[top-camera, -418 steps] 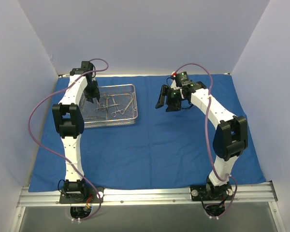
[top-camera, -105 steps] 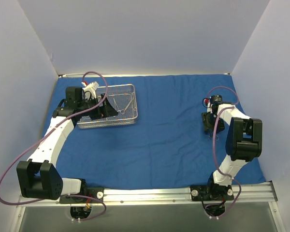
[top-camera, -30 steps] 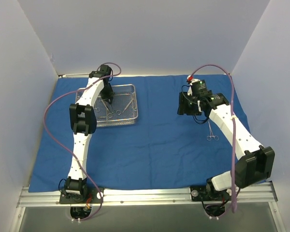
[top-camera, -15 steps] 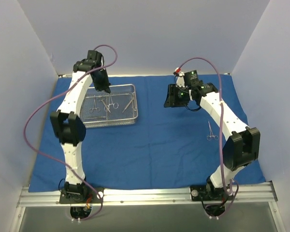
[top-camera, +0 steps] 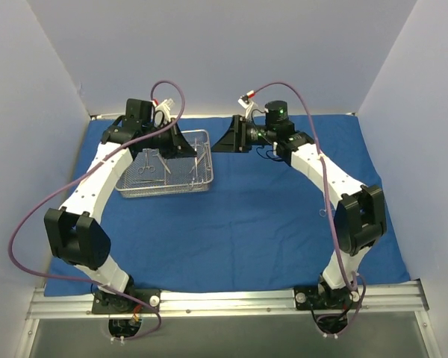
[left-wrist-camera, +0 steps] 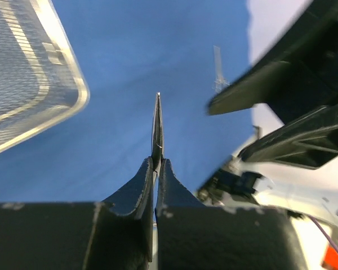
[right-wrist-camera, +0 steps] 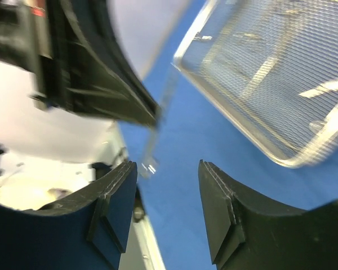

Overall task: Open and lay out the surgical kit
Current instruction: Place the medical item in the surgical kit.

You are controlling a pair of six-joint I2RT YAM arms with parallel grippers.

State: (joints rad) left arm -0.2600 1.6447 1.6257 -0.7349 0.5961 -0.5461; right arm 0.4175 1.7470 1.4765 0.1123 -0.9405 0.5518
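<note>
**Wire-mesh tray** (top-camera: 164, 193). Shallow, rectangular and silver, it sits on the far left part of the blue cloth (top-camera: 246, 239).
- Contents: several thin silver ring-handled instruments (top-camera: 145, 167) lie flat on the mesh, loosely side by side. The exact count cannot be told.

**Held instrument** (left-wrist-camera: 157, 126). A thin silver piece, out of the tray and raised above the tray's right part.
- The left gripper (left-wrist-camera: 156, 164) is clenched on it. Its pads are pressed together and the slim tip sticks out forward between them.

**Right gripper** (right-wrist-camera: 167, 167). It is positioned just right of the tray with its fingers pointing toward it.
- The jaws stand apart and grasp nothing.
- The blurred shaft of the held instrument lies just ahead of the gap, not between the pads.

**Loose instrument** (left-wrist-camera: 218, 70). A faint, blurred silver piece lying on the cloth well to the right of the tray.

**Surface.** The royal-blue cloth is spread open and lightly creased. It reaches from under the tray out to the right and toward the near edge.

**Room.** Plain pale walls (top-camera: 209, 52) stand behind the tray and on both sides. A metal rail (top-camera: 224, 302) runs along the near edge, well apart from the tray, and carries both arm bases.
</note>
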